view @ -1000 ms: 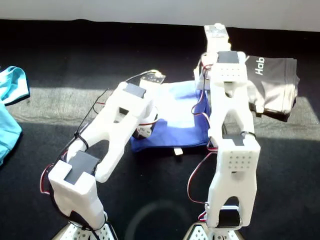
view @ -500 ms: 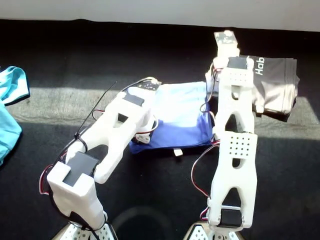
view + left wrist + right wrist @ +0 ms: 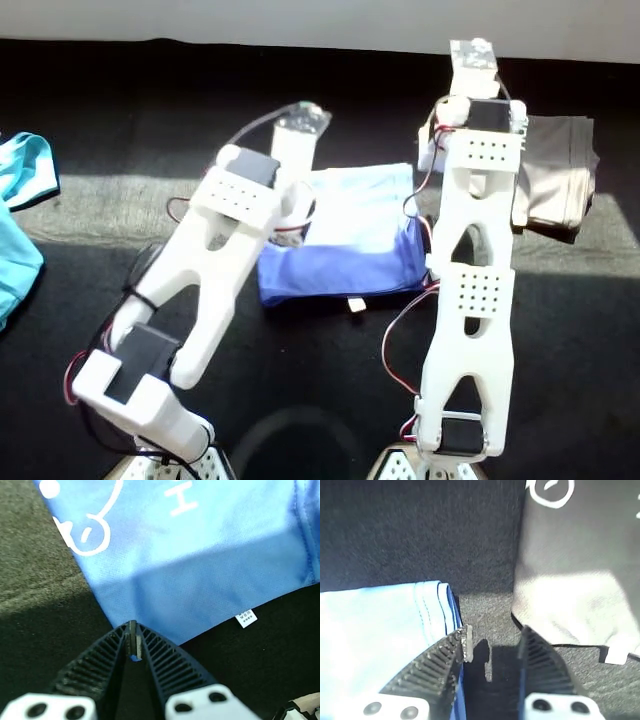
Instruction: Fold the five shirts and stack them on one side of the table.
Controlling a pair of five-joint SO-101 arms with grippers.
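A folded blue shirt (image 3: 345,235) lies flat at the table's middle, between my two arms. My left gripper (image 3: 132,640) is shut, and its tips sit over the shirt's (image 3: 200,555) corner near a white tag (image 3: 245,618). My right gripper (image 3: 495,637) is open above bare table, in the gap between the blue shirt's right edge (image 3: 375,630) and a folded grey shirt (image 3: 570,570). That grey shirt (image 3: 555,180) lies at the far right, partly hidden behind the right arm (image 3: 470,150). A crumpled light blue shirt (image 3: 20,200) lies at the left edge.
The table (image 3: 100,100) is covered in black cloth with a sunlit band across its middle. A pale wall runs along the far edge. Bare cloth stretches at the far left and in front of the blue shirt.
The left arm has risen and swung its wrist toward the far side. The right arm has stretched farther back and now covers the grey shirt's print. The blue shirt has stayed put.
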